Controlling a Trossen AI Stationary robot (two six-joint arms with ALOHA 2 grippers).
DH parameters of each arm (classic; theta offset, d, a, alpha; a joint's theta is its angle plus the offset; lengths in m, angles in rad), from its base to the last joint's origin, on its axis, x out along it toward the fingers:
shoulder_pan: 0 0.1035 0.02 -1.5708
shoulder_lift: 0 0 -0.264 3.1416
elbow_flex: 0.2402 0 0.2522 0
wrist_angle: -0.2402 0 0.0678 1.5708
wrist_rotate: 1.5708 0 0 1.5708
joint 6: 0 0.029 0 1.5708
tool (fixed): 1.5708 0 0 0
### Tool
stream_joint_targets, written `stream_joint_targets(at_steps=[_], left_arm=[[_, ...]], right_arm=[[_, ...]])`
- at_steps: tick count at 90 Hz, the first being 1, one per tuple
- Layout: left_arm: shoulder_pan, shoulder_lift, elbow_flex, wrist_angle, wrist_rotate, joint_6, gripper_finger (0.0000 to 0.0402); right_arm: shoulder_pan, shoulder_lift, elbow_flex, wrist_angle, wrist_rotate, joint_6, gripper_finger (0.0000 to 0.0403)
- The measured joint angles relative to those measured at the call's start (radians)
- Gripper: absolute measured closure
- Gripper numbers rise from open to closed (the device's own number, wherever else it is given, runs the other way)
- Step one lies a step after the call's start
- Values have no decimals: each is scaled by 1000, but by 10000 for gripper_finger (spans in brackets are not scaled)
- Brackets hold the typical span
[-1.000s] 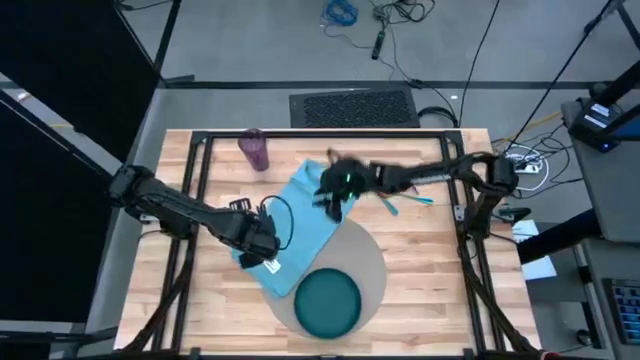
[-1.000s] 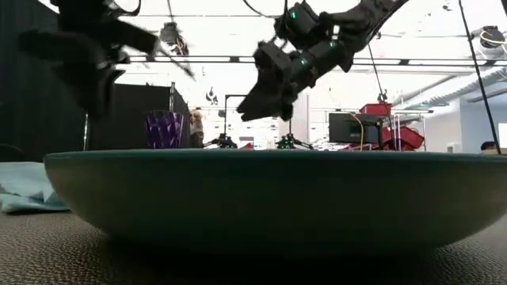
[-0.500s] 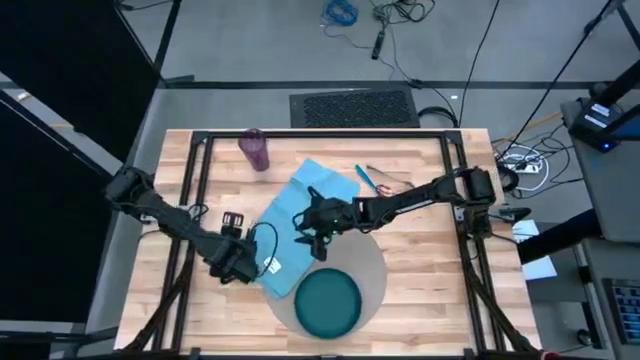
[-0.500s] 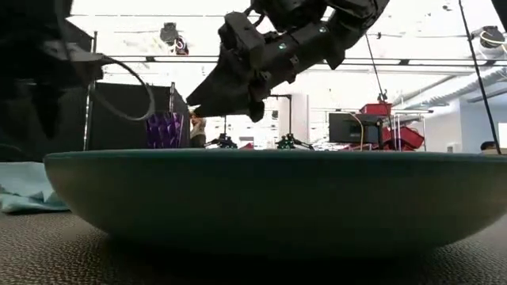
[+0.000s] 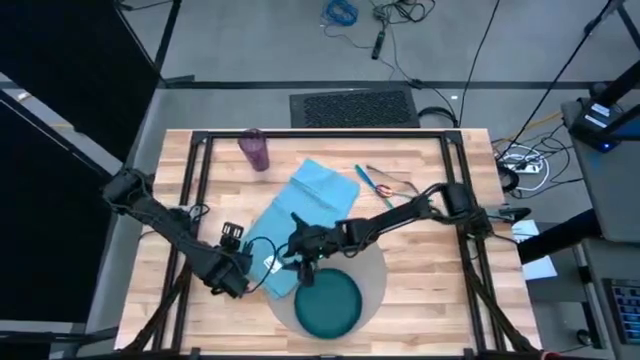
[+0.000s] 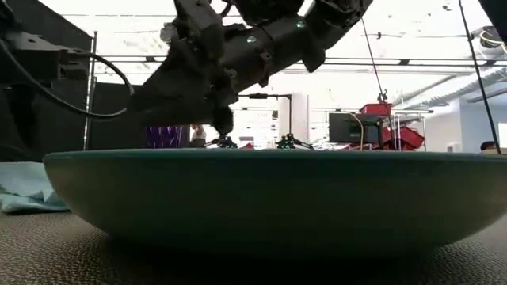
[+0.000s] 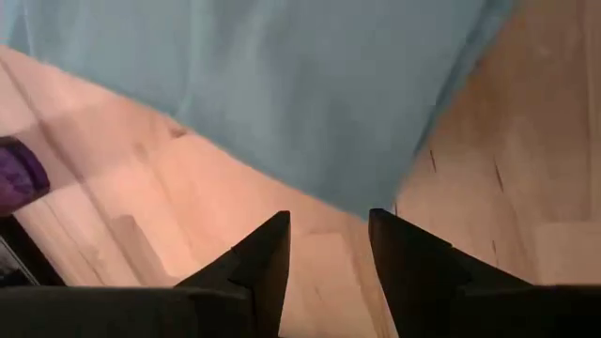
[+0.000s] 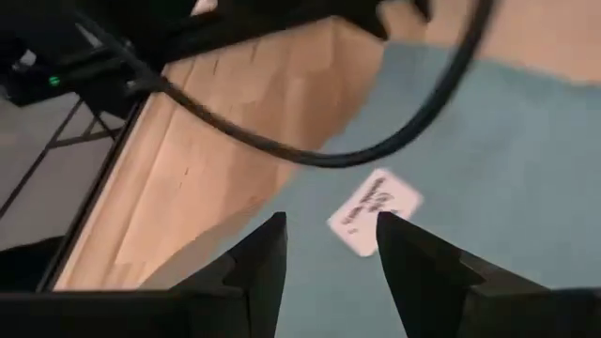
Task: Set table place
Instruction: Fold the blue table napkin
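A light-blue napkin lies spread on the wooden table, its near corner on the round grey-beige mat. The teal plate sits on the mat's near part. My right gripper hovers open over the napkin's near end, with the white label just ahead of its fingers. My left gripper is open over bare wood, just off the napkin's left edge. A purple cup stands at the far left, and teal-handled cutlery lies far right of the napkin.
The black frame borders the table. The left arm's cable hangs across in front of my right gripper. In the low view the plate's rim fills the foreground. Bare wood lies to the right of the mat.
My right gripper has swung from the table's far middle toward the near left, coming down over the napkin's near end. My left gripper has drawn back toward the near left edge, off the napkin. The napkin, plate and cup have stayed put.
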Motion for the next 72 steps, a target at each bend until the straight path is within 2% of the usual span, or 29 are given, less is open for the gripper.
stream_joint_targets(at_steps=[14,41,72], left_arm=[[-43,0,-10,7,0,-26,268],[-84,0,-88,70,5,-24,268],[-92,0,-95,119,-68,64,268]], right_arm=[[31,41,58,-32,10,40,250],[103,53,75,-29,133,127,250],[131,87,75,44,187,228,250]])
